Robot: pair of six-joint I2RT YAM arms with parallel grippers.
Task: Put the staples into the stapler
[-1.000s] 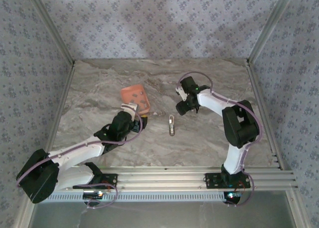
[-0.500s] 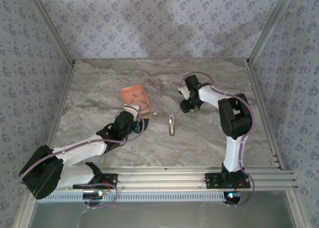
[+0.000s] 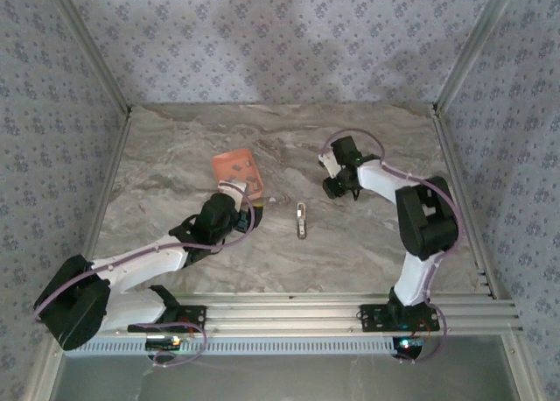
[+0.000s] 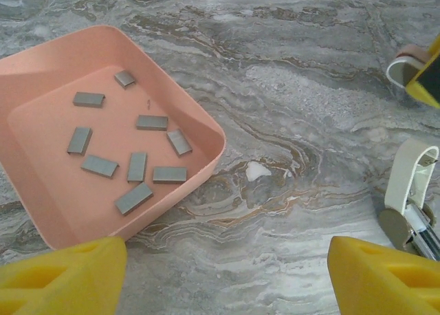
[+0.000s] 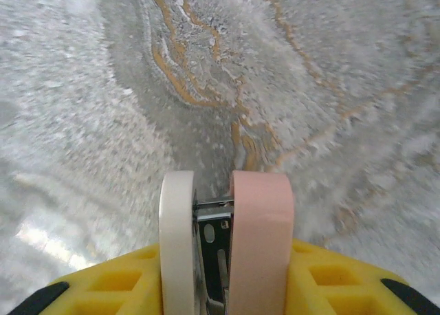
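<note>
Tray (image 4: 214, 135), salmon, left of centre: nine staples (image 4: 137, 167) inside. Left claw (image 4: 227, 277) wide, empty; right claw (image 3: 331, 187) narrow, hold unclear.

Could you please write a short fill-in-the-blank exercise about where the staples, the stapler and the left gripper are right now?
1. The staples all lie inside the salmon-orange ___.
2. The stapler lies flat on the marble ___, apart from both grippers.
3. The left gripper hovers near the tray with its jaws ___ and nothing between them.
4. Seen from above, the tray sits closer to the ___ arm.

Missing words: tray; table; open; left
</note>
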